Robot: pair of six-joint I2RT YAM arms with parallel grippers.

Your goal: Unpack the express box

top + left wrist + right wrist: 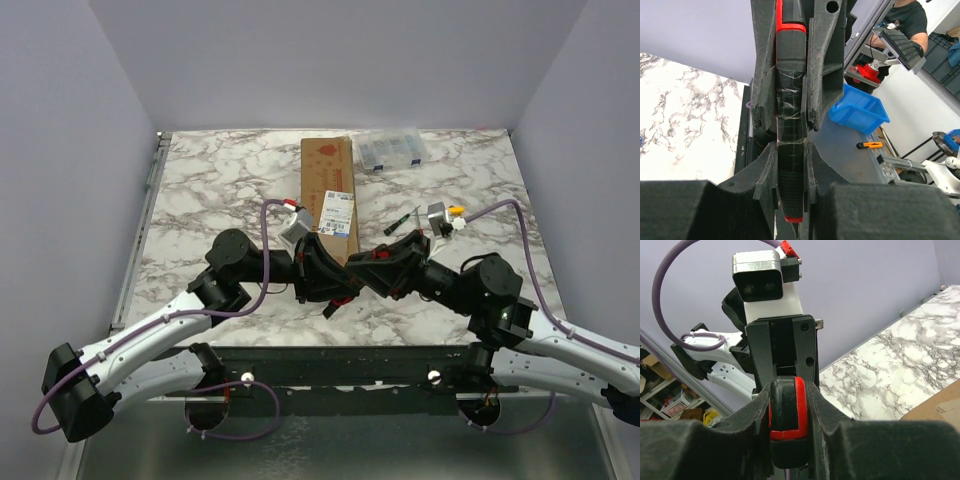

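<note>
The express box was matt brown cardboard. The table looked smooth and marbled; the tool handle was scuffed black and red plastic.

marble table bears the express box, a clear case, a small tool.

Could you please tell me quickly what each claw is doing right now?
Left claw: closed on the black-and-red tool.
Right claw: closed on the same tool.
</note>
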